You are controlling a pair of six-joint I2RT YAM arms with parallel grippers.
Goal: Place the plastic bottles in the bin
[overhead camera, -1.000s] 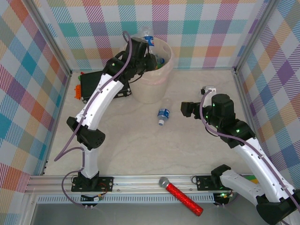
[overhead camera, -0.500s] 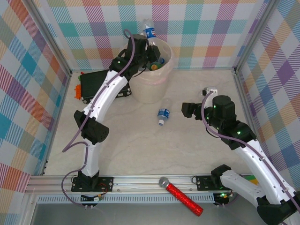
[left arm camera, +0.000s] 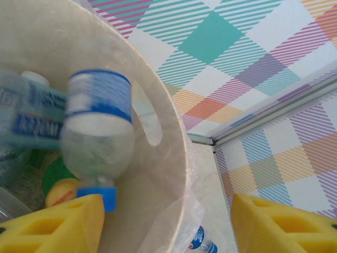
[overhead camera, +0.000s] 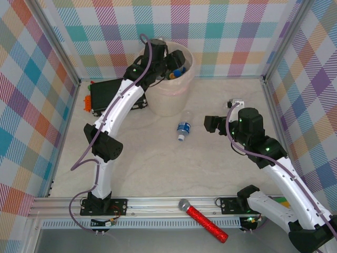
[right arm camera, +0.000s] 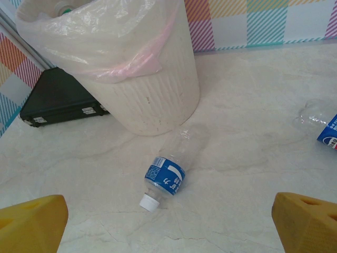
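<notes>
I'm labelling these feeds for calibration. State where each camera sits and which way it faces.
Top external: above and behind the arms, looking down on the table; both white arms show, left tool over the large round pale beige bin, right tool facing the clear blue-labelled plastic bottle lying flat.
Left wrist: above the bin, looking down into it past a blurred clear blue-capped bottle; its yellow fingers show.
Right wrist: low, facing the bin and that lying bottle; yellow fingers at bottom corners.
Shared: every view has the bin.
</notes>
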